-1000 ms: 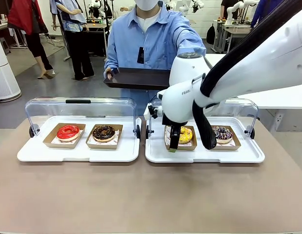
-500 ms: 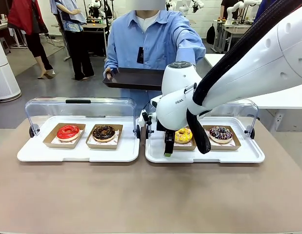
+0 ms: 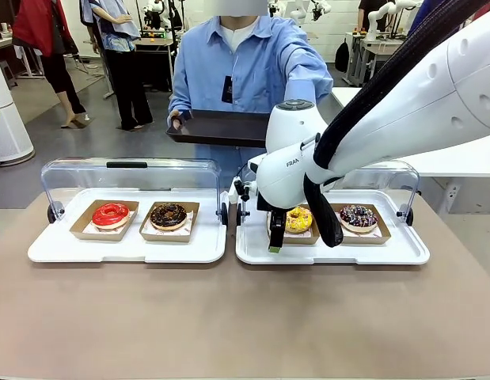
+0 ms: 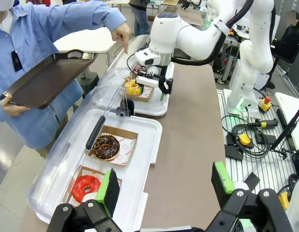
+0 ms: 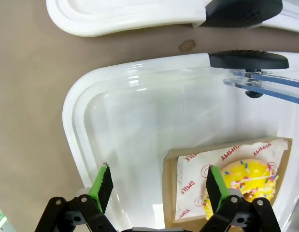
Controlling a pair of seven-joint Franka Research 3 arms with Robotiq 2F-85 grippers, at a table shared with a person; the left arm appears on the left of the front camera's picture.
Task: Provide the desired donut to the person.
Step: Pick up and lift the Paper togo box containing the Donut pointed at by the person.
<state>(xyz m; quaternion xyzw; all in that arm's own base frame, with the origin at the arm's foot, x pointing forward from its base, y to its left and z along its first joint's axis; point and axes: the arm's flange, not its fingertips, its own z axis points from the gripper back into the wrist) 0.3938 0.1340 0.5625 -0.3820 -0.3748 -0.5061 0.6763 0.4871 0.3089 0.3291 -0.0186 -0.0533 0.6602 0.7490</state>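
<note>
Right pincer, spread wide and empty, hangs above the white plastic tray; its wrist view reveals the yellow sprinkled donut just outside one finger, bare tray floor reaching the rim.

grey floor, white side table

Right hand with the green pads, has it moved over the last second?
Yes: the right hand shifted slightly left, off the yellow sprinkled donut toward its brown cardboard tray's left edge.
</note>
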